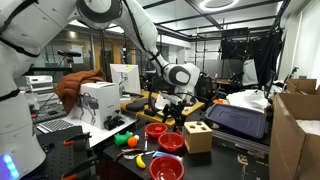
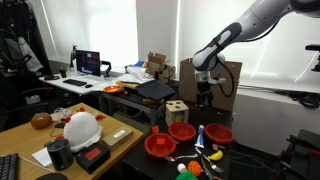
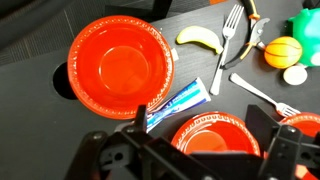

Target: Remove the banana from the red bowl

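Note:
In the wrist view the yellow banana [image 3: 200, 38] lies on the dark table, just beyond the rim of the broad red bowl [image 3: 120, 65], which is empty. My gripper [image 3: 212, 124] is open and empty, hovering above a second red bowl [image 3: 215, 137]. A third red bowl [image 3: 305, 124] shows at the right edge. In an exterior view the gripper [image 1: 172, 114] hangs above the cluster of red bowls, and the banana [image 1: 141, 160] lies on the table beside the nearest bowl [image 1: 168, 168]. The gripper [image 2: 204, 98] also shows high over the bowls.
A blue-and-white tube [image 3: 178, 103] lies between the bowls. Two forks [image 3: 228, 45] [image 3: 262, 95], an orange ball [image 3: 283, 50], a green item [image 3: 305, 22] and a white ball [image 3: 295, 75] lie near the banana. A wooden box [image 1: 198, 137] stands beside the bowls.

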Controlling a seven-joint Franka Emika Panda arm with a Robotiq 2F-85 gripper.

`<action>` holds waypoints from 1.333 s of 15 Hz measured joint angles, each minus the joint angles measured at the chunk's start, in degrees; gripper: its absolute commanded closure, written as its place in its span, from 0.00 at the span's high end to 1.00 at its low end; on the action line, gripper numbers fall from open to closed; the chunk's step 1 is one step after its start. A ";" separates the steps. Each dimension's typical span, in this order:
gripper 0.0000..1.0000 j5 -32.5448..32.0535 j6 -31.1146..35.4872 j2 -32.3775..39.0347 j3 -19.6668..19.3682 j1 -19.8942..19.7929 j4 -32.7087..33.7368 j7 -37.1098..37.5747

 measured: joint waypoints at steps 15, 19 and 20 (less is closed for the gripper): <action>1.00 1.93 7.23 -23.39 -1.35 1.43 -14.39 3.33; 1.00 1.25 7.09 -30.48 -1.37 2.86 -19.59 4.54; 1.00 1.10 7.03 -32.18 -1.38 3.05 -20.79 4.64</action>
